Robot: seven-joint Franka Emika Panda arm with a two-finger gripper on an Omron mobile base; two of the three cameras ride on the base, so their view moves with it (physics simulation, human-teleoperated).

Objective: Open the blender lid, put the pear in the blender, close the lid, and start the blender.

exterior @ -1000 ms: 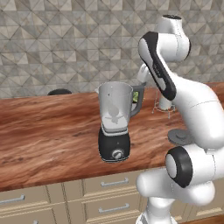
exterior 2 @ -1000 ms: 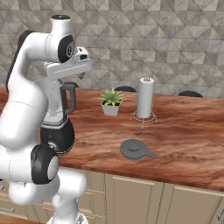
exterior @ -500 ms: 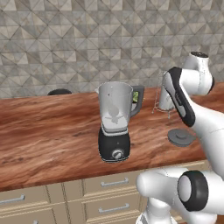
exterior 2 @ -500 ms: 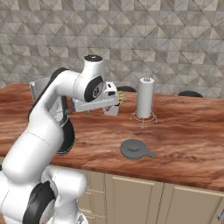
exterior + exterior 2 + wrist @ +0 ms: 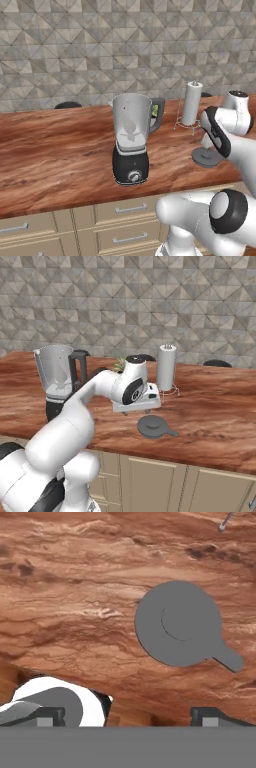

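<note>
No brand, label or writing legible anywhere; plain round silver knob [image 5: 133, 175] on the squat black base. Clear grey-tinted jar blender with dark side handle [image 5: 132, 136] standing upright on the reddish-brown wooden counter [image 5: 55, 150], rim uncovered; inside the jar a faint pale shape, too dim to identify. Dark grey round flat lid with a short side tab [image 5: 154, 426] lying flat on the counter, well apart from the blender, near the front edge; seen in the hand view with its raised centre ring and the tab pointing lower right. Slim white paper-towel roll on a wire stand [image 5: 166, 368] upright just behind the lid; green leaves of a small plant [image 5: 120, 363] peeking past the arm, between blender and roll; 3 dark round shapes at the back of the counter by the patterned grey tile wall [image 5: 100, 45]; beige drawer fronts with silver handles [image 5: 122, 210] below. White arm crossing in front of the plant and part of the blender in the right base view.

Two-finger gripper [image 5: 127, 714] poised above the counter, aimed down beside the lid, fingertips [image 5: 47, 714] spread wide and holding nothing. Compared with 0.5 s ago, wrist swung lower and nearer the lid; blender, lid and roll unmoved.
</note>
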